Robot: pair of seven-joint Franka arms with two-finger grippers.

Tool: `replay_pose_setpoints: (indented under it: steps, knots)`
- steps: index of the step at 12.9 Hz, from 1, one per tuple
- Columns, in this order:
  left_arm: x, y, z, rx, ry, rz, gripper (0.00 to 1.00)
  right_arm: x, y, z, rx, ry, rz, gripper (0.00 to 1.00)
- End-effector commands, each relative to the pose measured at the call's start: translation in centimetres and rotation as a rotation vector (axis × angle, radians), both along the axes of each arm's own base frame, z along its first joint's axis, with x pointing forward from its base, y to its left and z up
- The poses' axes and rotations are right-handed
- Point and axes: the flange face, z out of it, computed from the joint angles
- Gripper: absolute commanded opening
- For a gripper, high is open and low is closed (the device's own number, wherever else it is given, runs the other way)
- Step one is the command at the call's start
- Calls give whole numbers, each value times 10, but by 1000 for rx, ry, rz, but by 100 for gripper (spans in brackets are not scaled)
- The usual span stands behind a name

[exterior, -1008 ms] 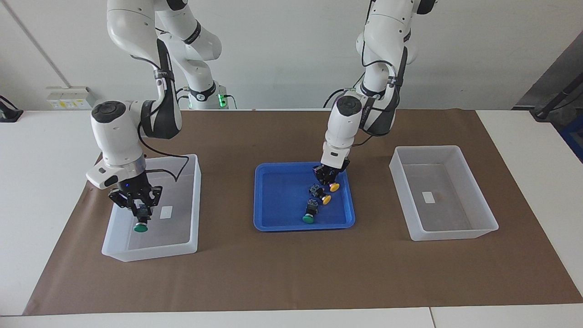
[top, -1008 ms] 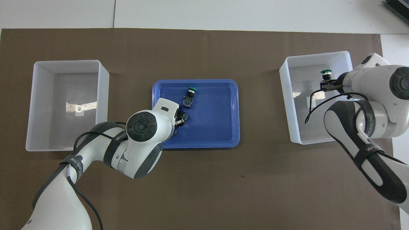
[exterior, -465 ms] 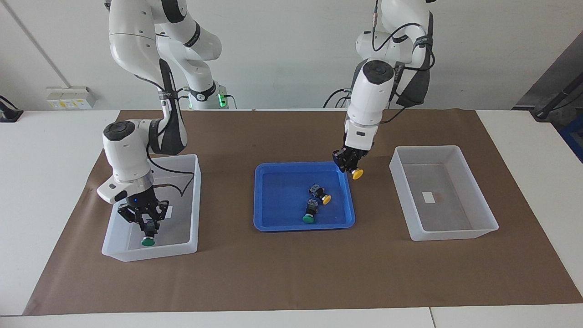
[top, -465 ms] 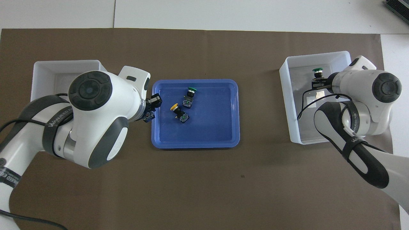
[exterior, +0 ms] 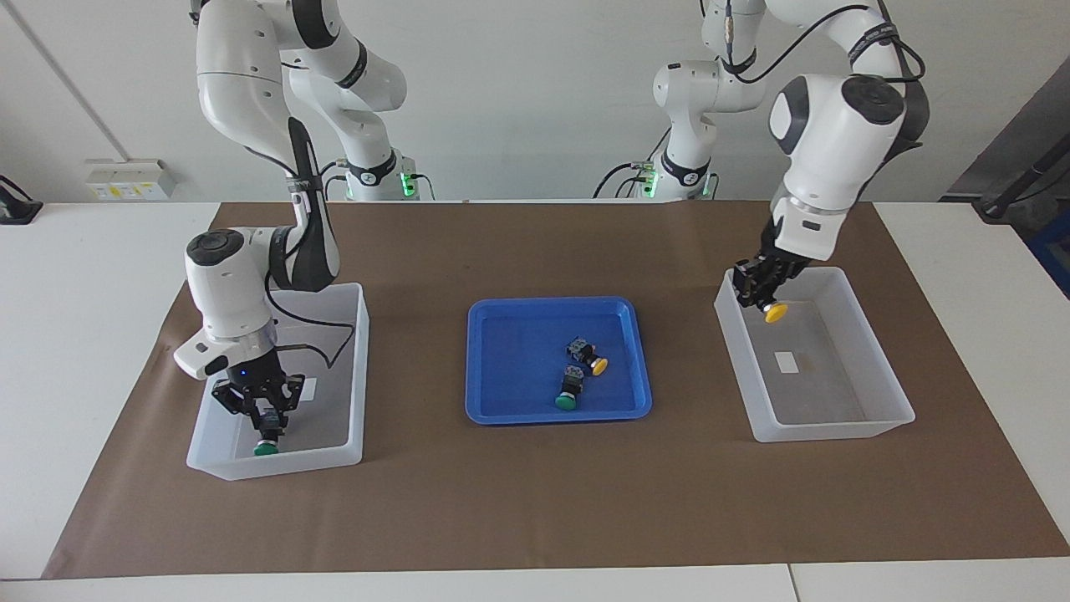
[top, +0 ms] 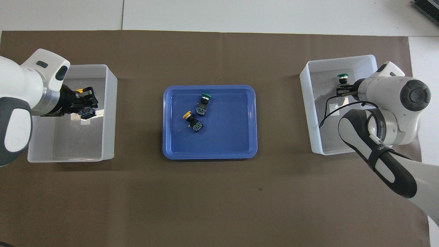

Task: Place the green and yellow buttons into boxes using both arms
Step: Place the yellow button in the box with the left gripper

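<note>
My left gripper [exterior: 762, 299] is shut on a yellow button [exterior: 776, 312] and holds it in the air over the translucent box [exterior: 878, 368] at the left arm's end. My right gripper [exterior: 267, 418] is down inside the other box [exterior: 355, 376] at the right arm's end, shut on a green button [exterior: 266, 449], cap down, close to the box floor. A second yellow button [exterior: 595, 363] and a second green button [exterior: 567, 400] lie side by side in the blue tray [exterior: 501, 401].
The shallow blue tray stands mid-table between the two boxes on a brown mat [exterior: 535, 502]. Each box has a small white label on its floor. White table borders the mat.
My left gripper lifted a yellow button out of the blue tray and carried it over the box at the left arm's end. My right gripper lowered the green button deeper into its box.
</note>
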Motion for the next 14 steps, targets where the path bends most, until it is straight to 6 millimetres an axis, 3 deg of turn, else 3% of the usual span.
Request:
replay_pose_setpoints:
  steps: [1, 2, 4, 6, 8, 12, 14]
  knots:
    - [-5, 48, -32, 2, -33, -80, 0, 6, 2, -2, 11, -15, 19, 56]
    - [-8, 67, -53, 11, -44, -109, 0, 7, 5, 3, 12, -23, 19, 84]
    - [-22, 90, -93, 29, -60, -174, 0, 8, 9, 24, 6, -34, 24, 87]
    - [-35, 91, -115, 31, -40, -205, 0, 4, 22, 51, 9, -25, 34, 97]
    - [-42, 92, -138, 34, -35, -240, 0, -3, 38, 86, 19, -8, 20, 100]
    - [-43, 94, -165, 33, -24, -257, 0, -23, 98, 135, 57, 31, -16, 100]
    - [-43, 94, -169, 32, -21, -260, 16, -27, 143, 148, 94, 60, -70, 100]
